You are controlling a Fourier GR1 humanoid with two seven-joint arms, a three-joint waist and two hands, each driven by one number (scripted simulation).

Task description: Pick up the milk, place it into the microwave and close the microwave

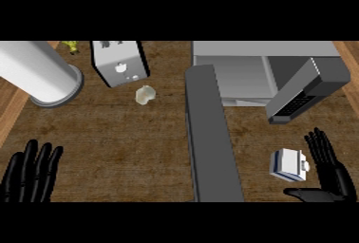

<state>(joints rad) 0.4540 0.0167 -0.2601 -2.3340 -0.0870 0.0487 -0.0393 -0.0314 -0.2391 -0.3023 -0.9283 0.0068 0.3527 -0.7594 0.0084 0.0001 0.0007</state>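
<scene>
A small white and blue milk carton point(289, 165) stands on the wooden counter at the lower right. My right hand point(328, 167) is just to its right, fingers straight and thumb out beneath the carton, not touching it. The grey microwave point(242, 71) sits at the top right, with its door point(214, 137) swung wide open and reaching down toward me, left of the carton. My left hand point(29, 172) rests open at the lower left, fingers up.
A large white cylinder point(41, 73) lies at the top left. A silver toaster point(119, 61) stands at the top centre, with a small pale object point(144, 94) just below it. A dark grey panel with buttons point(305, 92) juts out right of the microwave.
</scene>
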